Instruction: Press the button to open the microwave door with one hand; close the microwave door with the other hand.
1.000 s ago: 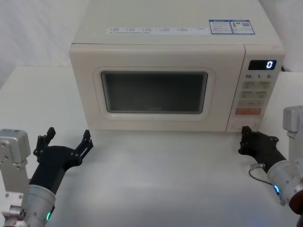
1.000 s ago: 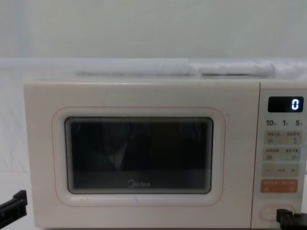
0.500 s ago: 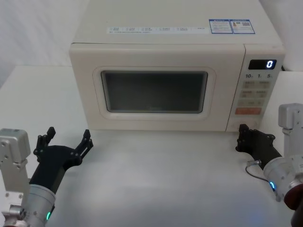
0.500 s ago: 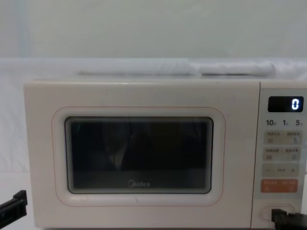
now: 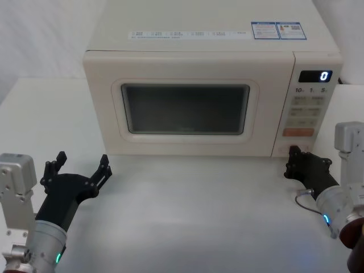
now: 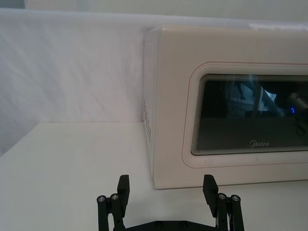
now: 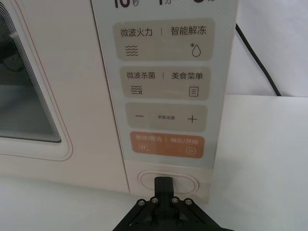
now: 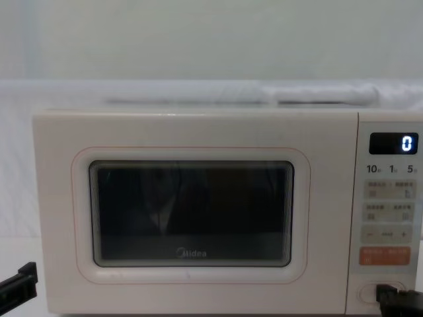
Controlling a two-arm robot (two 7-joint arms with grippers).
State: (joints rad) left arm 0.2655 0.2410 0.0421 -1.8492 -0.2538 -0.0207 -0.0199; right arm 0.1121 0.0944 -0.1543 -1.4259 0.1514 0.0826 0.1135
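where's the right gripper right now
The right gripper is at the microwave's lower right front corner, its shut tip against the button, just below the orange key.

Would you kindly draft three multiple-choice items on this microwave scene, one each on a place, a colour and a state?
1. Where is the right end effector?
A. At the button, at the foot of the control panel
B. On top of the microwave
C. At the door window

2. What colour is the key just above the button?
A. Green
B. Orange
C. Black

3. What state is the microwave door in?
A. Wide open
B. Removed
C. Shut

Answers:
1 A: the right wrist view shows its shut tip at the button.
2 B: the orange key sits directly above it.
3 C: the door lies flush with the front, while the left end effector waits open above the table.
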